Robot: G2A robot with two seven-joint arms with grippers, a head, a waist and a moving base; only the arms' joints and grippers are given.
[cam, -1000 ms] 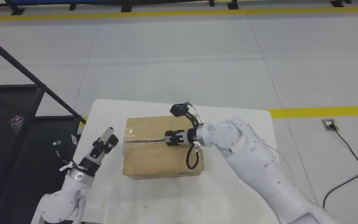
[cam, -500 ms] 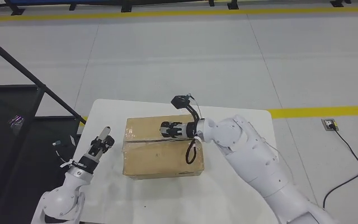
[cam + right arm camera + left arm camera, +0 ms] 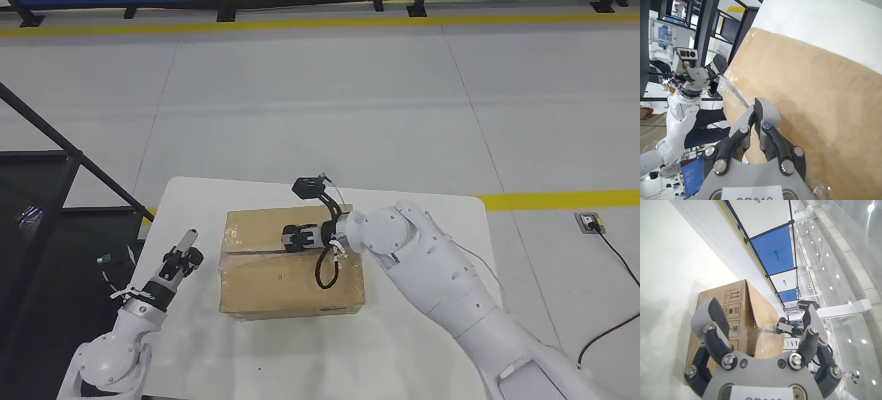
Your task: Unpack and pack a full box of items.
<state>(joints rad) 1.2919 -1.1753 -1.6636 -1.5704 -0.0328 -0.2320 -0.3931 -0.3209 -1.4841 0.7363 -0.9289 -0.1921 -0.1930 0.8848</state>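
Box (image 3: 285,275) of brown cardboard at the middle of the top view, flaps shut, resting on the white table (image 3: 290,350). Clear tape (image 3: 258,254) along the seam across the lid, glossy and wrinkled in the right wrist view. Right gripper (image 3: 290,238) just below the centre of the top view, down on the lid at the seam, pointing toward the left edge of the picture. Fingers (image 3: 766,113) pressed flat together, no gap between the pads, tips at the tape line; cannot tell whether any tape is pinched there. Same gripper small in the left wrist view, right of centre, lying along the top of the box. Left gripper (image 3: 187,246) at the left of the top view, over bare table beside the left end of the box, near it but apart, aimed up and to the right. Fingers (image 3: 715,313) spread wide in the left wrist view, nothing held, the printed end wall of the box showing in the gap. Black frame posts (image 3: 60,150) at the far left of the top view. Yellow floor line (image 3: 560,200) at the right edge.
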